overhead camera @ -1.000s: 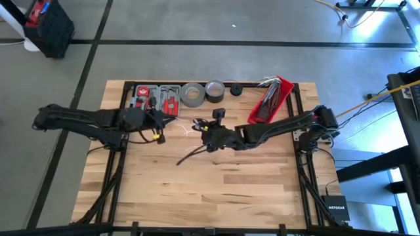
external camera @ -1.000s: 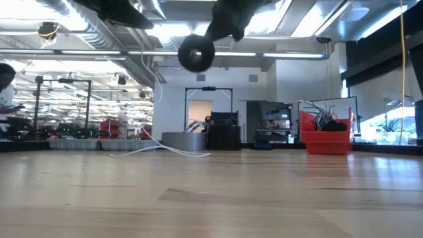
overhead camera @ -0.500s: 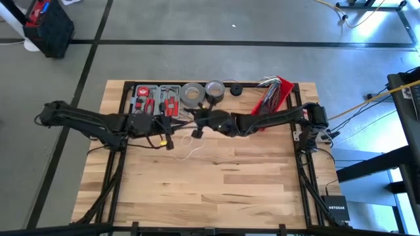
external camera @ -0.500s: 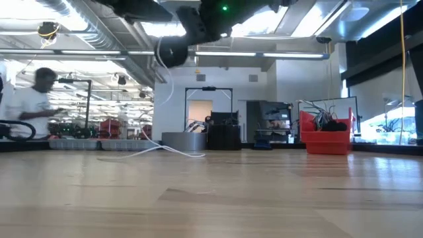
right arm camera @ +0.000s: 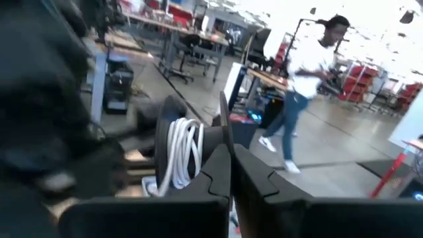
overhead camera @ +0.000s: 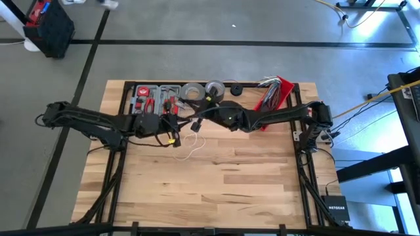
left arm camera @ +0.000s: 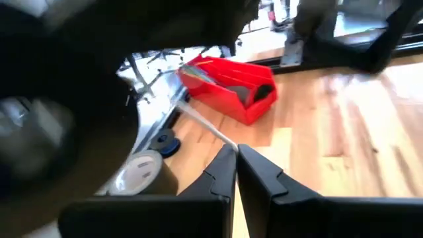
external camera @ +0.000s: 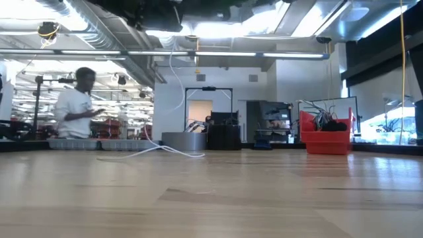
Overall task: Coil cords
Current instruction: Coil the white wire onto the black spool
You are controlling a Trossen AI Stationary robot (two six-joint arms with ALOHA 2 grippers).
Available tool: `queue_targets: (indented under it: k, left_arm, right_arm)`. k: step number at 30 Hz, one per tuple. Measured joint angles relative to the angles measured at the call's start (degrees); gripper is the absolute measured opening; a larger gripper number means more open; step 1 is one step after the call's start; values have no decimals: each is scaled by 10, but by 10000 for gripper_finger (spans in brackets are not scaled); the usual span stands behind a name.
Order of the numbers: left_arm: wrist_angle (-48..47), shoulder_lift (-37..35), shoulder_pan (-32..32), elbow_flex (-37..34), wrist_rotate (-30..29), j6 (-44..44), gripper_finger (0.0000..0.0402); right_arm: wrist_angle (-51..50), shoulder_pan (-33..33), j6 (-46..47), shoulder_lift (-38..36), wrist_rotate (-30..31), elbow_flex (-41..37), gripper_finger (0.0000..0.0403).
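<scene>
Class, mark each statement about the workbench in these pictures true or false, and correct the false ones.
1. The red bin sits near the table's far right corner. True.
2. Both arms reach toward the far middle of the table. True.
3. All of the white cord lies flat on the wood. False: part rises to the arms, and several turns show beyond the right gripper.
4. The left gripper has its jaws wide open. False: they are shut.
5. The tape rolls lie at the table's near edge. False: they lie along the far edge.
</scene>
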Motion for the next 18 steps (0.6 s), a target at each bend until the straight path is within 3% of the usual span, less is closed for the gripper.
queue_targets:
  k: [18]
  left_arm:
    - [-17,36,47,1,9,12,5]
  right_arm:
    - [-22,40,-45,-98,-14,-2,5]
